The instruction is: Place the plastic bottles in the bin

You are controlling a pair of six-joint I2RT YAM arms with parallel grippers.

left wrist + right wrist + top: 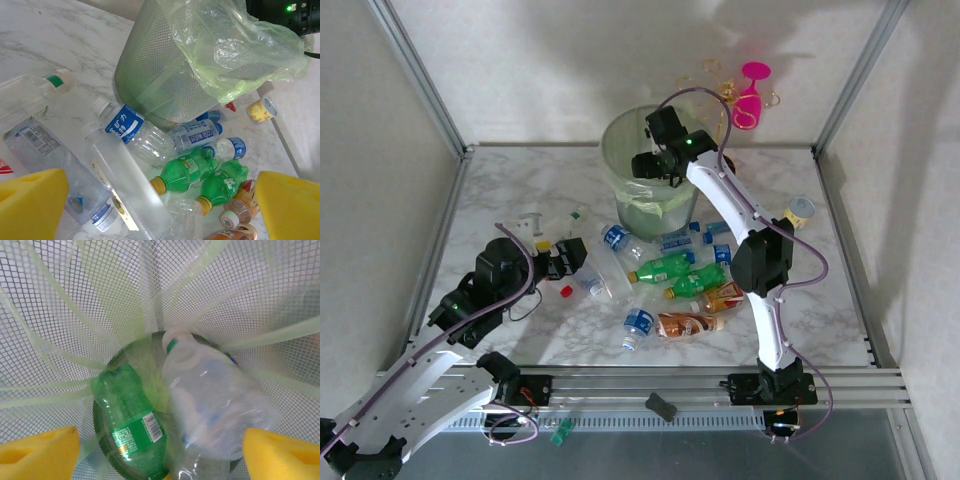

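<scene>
Right claw [648, 165] hangs over the round pale green mesh bin [616, 150], its yellow pads [40, 452] wide apart and gripping nothing. Below them a clear plastic bottle [215, 405] shows inside the bin beside a green plastic bottle [131, 420]. I judge this to be the release step of one drop. Next, that arm should lift clear of the rim and reach for the heap of bottles [670, 275] on the marble worktop [510, 190], just in front of the bin. Left claw [568, 257], also wide and empty, sits high at the heap's left side. The clear bottle is blurred, so I cannot tell whether it is resting or falling. Bottles low in the heap are partly covered.
</scene>
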